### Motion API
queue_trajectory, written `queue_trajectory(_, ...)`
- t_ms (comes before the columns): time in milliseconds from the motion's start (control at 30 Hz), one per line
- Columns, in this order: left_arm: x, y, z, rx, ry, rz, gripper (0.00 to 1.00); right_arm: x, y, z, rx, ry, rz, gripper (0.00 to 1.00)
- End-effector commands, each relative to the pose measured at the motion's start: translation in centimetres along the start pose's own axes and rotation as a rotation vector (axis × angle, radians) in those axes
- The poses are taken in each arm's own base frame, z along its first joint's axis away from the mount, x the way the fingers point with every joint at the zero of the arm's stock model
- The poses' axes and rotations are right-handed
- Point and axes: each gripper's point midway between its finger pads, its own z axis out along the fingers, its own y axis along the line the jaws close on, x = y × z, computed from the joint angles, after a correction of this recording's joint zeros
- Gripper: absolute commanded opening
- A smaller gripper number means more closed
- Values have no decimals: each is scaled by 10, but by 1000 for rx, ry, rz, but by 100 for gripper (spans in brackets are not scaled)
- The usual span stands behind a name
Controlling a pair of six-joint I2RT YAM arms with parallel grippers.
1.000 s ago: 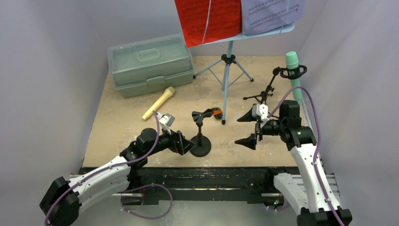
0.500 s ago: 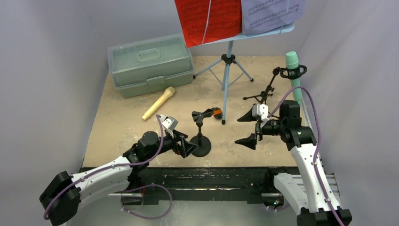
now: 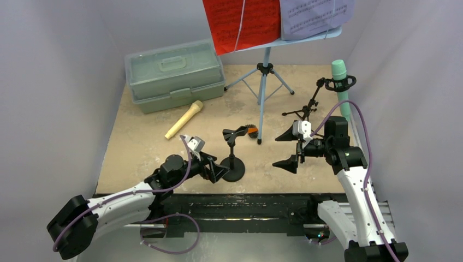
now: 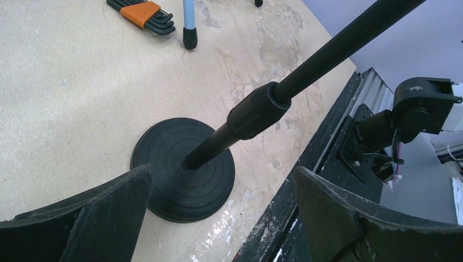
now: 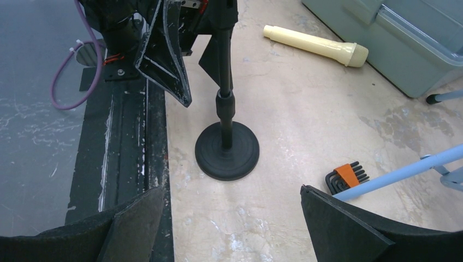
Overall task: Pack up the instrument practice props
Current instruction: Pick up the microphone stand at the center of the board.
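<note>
- the left claw (image 3: 217, 169) sits low at the near edge of the bench (image 3: 142, 147), its jaws spread wide and pinching nothing.
- right in front of it stands the round-base mic holder (image 3: 233, 170), upright near the bench's front edge. in the left wrist view its disc base (image 4: 183, 164) and slanting pole show in the gap between the two fingers (image 4: 109, 218). whether a finger touches the base cannot be told.
- the right claw (image 3: 285, 149) hangs above the bench to the right of that holder, turned toward it, jaws spread and empty. its own camera shows the holder (image 5: 226, 150) well clear of its fingers.
- the tan microphone (image 3: 184, 119) lies flat on the bench, just in front of the pale green case (image 3: 174, 73), which is shut.
- the teal microphone (image 3: 341, 82) stands upright in the ring of the tripod mic holder (image 3: 311, 103), at the far right of the bench.
- the light-blue music rack (image 3: 265, 82) stands on its tripod legs at the back centre, with a red sheet (image 3: 224, 22) and a purple sheet (image 3: 314, 16) leaning on it.
- a folded hex key set with an orange holder (image 3: 251, 131) lies on the bench by one rack leg.
</note>
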Motion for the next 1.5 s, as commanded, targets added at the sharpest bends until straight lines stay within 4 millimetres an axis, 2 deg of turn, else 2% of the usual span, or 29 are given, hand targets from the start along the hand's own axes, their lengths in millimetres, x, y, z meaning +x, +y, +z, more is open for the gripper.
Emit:
queue_trajectory(0, -9, -13, 2, 66, -37, 18, 100, -2, 1, 0, -5, -7, -9, 99)
queue_trajectory(567, -8, -14, 6, 97, -39, 91, 98, -2, 0, -1, -4, -7, -8, 99)
queue_trajectory(967, -16, -25, 5, 148, -74, 107, 98, -2, 0, -1, -4, -7, -8, 99)
queue_trajectory(1100, -23, -29, 5, 170, -103, 146, 97, -2, 1, -1, -3, -7, -10, 99)
queue_trajectory(1367, -51, -34, 5, 177, -228, 276, 96, -2, 1, -1, -2, -7, -11, 99)
queue_trajectory(1467, -54, -33, 10, 177, -243, 318, 95, -2, 1, -1, -1, -6, -11, 99)
